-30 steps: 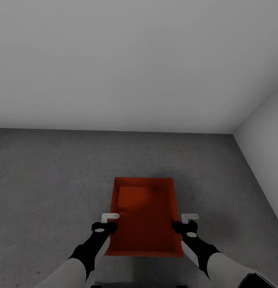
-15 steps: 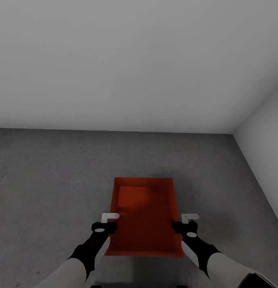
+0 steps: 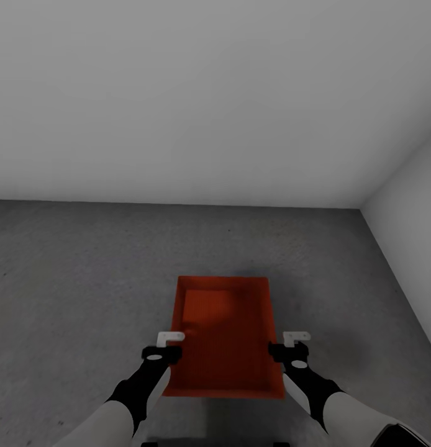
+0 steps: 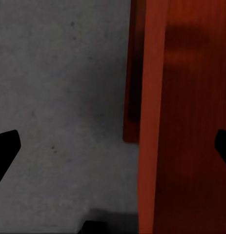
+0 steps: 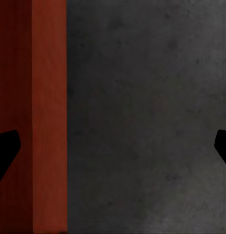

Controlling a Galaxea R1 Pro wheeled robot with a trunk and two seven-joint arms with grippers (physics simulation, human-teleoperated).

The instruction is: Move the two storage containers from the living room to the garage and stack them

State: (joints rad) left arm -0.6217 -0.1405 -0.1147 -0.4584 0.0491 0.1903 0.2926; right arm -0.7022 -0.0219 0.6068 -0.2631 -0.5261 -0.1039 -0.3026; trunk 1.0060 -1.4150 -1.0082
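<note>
On top of another orange-red container on the dark grey speckled concrete floor [image 3: 72,292] sits an orange-red flat open tray with low walls [image 3: 225,335], right in front of the robot. On its left side is the left gripper [image 3: 169,338], black with white tips. Its fingers [image 4: 5,148] are spread wide apart, one on each side of the tray's left wall, and they are not squeezing it. A second orange-red edge [image 4: 131,87] peeks out lower down beside that wall. On the tray's right side is the right gripper [image 3: 295,338], also spread wide over the right wall, letting go. Far behind stands a plain pale grey wall [image 3: 209,99].
</note>
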